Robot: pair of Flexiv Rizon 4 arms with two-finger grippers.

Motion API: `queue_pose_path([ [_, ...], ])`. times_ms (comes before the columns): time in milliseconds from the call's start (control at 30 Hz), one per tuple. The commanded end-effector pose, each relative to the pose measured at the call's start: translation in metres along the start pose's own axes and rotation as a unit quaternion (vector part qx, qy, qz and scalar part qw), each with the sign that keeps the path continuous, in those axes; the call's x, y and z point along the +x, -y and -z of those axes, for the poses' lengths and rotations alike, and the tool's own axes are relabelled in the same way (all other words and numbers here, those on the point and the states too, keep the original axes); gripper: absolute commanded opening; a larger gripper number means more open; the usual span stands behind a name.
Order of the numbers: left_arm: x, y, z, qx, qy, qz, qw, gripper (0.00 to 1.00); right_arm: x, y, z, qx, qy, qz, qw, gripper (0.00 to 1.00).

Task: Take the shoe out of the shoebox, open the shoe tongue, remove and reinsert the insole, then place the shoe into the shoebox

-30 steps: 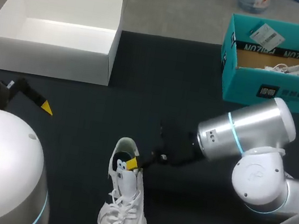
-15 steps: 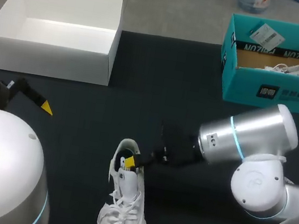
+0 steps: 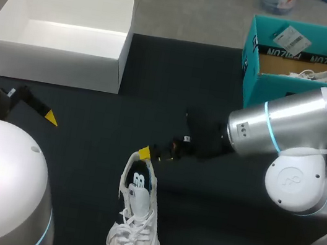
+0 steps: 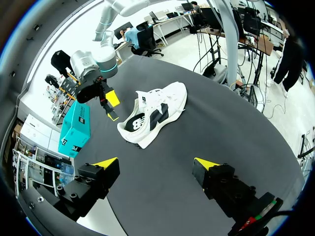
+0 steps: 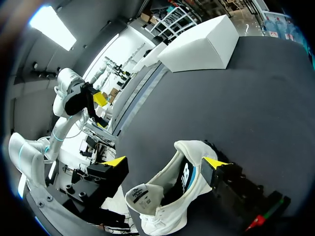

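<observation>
Your right gripper (image 5: pixel 165 162), fingers wide, hovers over heel of white shoe (image 3: pixel 136 209); left gripper (image 4: pixel 156 163), also wide, well apart from shoe.

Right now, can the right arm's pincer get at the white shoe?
Probably yes: the open right pincer hovers at the heel end of the shoe, with nothing between them.

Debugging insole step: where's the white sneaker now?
Head view: the white sneaker lies on the black table, left of centre near the robot's side, its heel at the right gripper and pointing toward the white box.
</observation>
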State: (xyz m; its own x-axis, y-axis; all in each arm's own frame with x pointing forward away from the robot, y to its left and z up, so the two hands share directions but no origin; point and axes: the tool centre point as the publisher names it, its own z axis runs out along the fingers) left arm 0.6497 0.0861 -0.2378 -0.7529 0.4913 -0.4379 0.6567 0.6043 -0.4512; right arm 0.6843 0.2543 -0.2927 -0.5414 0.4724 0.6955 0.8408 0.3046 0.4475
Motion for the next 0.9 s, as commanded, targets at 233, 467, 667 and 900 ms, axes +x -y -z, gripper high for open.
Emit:
queue_pose_path([
  [233, -0.0002, -0.0003, 0.0002, 0.0, -0.001, 0.0, 1.0, 1.0, 0.0144, 0.0064, 0.028, 0.129, 0.182, -0.197, 0.955, 1.0],
  [467, -0.0002, -0.0003, 0.0002, 0.0, -0.001, 0.0, 1.0, 1.0, 0.0144, 0.0064, 0.028, 0.129, 0.182, -0.197, 0.955, 1.0],
  [667, -0.0002, -0.0003, 0.0002, 0.0, -0.001, 0.0, 1.0, 1.0, 0.0144, 0.0064, 0.028, 0.129, 0.182, -0.197, 0.955, 1.0],
  [900, -0.0002, -0.0003, 0.0002, 0.0, -0.001, 0.0, 1.0, 1.0, 0.0168, 0.0044, 0.0272, 0.138, 0.208, -0.208, 0.946, 1.0],
])
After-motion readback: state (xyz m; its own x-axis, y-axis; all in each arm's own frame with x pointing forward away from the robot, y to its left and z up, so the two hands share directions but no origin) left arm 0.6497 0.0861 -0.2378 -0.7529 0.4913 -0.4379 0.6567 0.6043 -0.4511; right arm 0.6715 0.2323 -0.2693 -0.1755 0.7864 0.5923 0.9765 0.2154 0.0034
